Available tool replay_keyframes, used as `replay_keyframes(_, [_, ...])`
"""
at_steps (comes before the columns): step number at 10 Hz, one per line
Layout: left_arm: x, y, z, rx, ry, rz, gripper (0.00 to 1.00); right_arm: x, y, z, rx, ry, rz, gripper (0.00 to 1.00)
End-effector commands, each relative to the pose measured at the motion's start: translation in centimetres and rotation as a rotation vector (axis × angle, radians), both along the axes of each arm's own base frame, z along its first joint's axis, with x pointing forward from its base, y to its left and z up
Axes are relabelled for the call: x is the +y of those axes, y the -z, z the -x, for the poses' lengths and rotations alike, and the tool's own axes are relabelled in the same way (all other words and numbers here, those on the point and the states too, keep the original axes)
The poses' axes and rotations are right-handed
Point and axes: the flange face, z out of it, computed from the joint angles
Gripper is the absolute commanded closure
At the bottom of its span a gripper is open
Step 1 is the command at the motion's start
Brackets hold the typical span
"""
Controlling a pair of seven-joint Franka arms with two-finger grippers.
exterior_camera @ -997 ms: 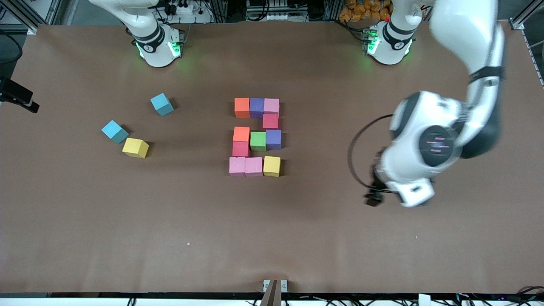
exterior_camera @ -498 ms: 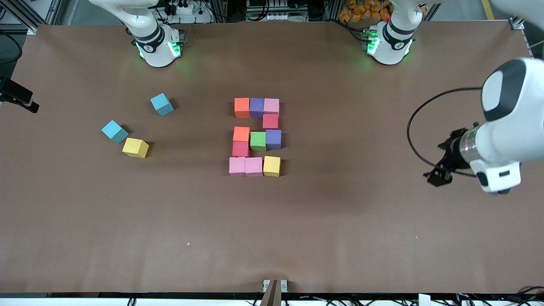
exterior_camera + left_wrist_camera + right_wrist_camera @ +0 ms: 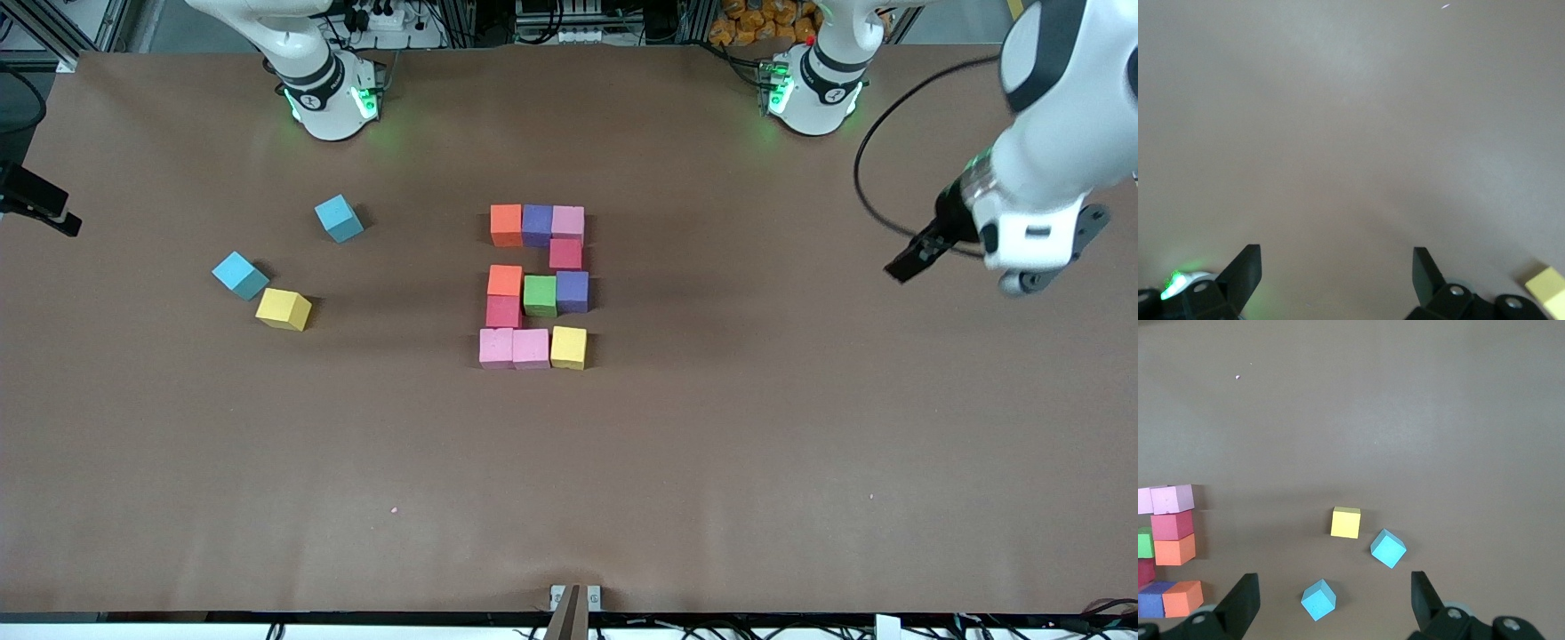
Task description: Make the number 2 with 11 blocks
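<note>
The blocks form the number 2 point(image 3: 536, 286) mid-table. Its rows run orange point(image 3: 506, 225), purple, pink; a red one; orange, green point(image 3: 540, 295), purple; another red; then pink, pink, yellow point(image 3: 568, 347). My left gripper point(image 3: 905, 267) hangs open and empty over bare table toward the left arm's end; the left wrist view shows its gripper point(image 3: 1336, 270) with only table between the fingers. My right gripper point(image 3: 1335, 597) is open and empty, high above the loose cubes, and its fingers show at the left edge of the front view. Part of the number 2 point(image 3: 1168, 540) shows in the right wrist view.
Toward the right arm's end lie a loose yellow cube point(image 3: 284, 309) and two light-blue cubes point(image 3: 339, 218) point(image 3: 240, 275), seen also in the right wrist view as yellow cube point(image 3: 1345, 522) and light-blue cubes point(image 3: 1388, 548) point(image 3: 1319, 599). Both arm bases stand along the table's back edge.
The left arm has swung away from the number 2 toward its own end of the table and risen, its gripper open throughout. No block has moved.
</note>
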Motion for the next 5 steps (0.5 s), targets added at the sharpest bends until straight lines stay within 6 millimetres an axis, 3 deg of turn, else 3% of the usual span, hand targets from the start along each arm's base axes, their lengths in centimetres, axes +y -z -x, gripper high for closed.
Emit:
replay_keyframes(1, [2.5, -4.4, -0.2, -0.071, 0.260, 0.024, 0.00, -0.1, -0.4, 0.2, 0.000, 0.001, -0.004, 0.00])
replay_keyframes(2, [2.2, -5.8, -0.1, -0.079, 0.380, 0.022, 0.00, -0.1, -0.4, 0.2, 0.000, 0.001, -0.004, 0.00])
replay_keyframes(5, [1.6, -7.7, -0.1, -0.105, 0.472, 0.017, 0.00, -0.1, -0.4, 0.2, 0.000, 0.001, -0.004, 0.00])
